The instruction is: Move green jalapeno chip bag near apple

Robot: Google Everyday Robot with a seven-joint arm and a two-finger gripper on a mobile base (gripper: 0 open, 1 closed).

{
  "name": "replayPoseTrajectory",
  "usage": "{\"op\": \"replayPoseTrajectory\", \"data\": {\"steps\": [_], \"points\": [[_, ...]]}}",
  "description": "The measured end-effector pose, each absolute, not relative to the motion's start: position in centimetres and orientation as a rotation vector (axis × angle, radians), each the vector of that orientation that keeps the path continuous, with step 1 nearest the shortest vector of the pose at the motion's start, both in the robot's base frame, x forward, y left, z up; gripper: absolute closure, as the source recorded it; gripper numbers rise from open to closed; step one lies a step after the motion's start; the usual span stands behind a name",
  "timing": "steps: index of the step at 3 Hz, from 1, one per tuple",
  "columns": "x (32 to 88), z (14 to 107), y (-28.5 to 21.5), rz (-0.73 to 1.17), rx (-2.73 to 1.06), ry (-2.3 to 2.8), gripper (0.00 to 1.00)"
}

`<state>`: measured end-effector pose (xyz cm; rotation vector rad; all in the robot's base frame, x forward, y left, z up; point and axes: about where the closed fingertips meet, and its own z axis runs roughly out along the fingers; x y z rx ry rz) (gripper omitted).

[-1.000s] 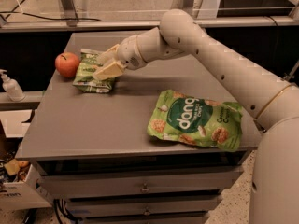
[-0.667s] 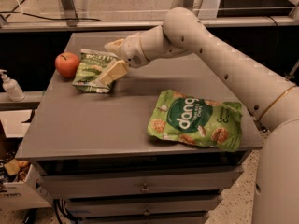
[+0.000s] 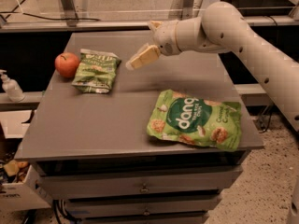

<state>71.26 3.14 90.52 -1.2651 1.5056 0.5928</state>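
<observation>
The green jalapeno chip bag (image 3: 96, 70) lies flat on the grey table (image 3: 93, 125) at the back left. Its left edge is right next to the red-orange apple (image 3: 67, 64), touching it or nearly so. My gripper (image 3: 140, 45) hovers above the table to the right of the bag, clear of it. It is open and empty, with one cream finger (image 3: 144, 57) pointing down-left toward the bag.
A large green "dang" bag (image 3: 196, 120) lies at the table's front right. A white pump bottle (image 3: 10, 87) stands on a lower ledge to the left. Drawers are below the tabletop and a rail runs behind it.
My gripper has let go of the chip bag and pulled back to the right and upward. The bag stays beside the apple.
</observation>
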Motion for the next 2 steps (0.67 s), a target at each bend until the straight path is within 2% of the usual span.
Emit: {"op": "replayPoseTrajectory", "data": {"steps": [1, 2], "points": [[74.1, 92.4, -4.3, 0.496, -1.023, 1.546, 0.0], [75.5, 93.4, -5.3, 0.449, -0.959, 1.534, 0.0]]}}
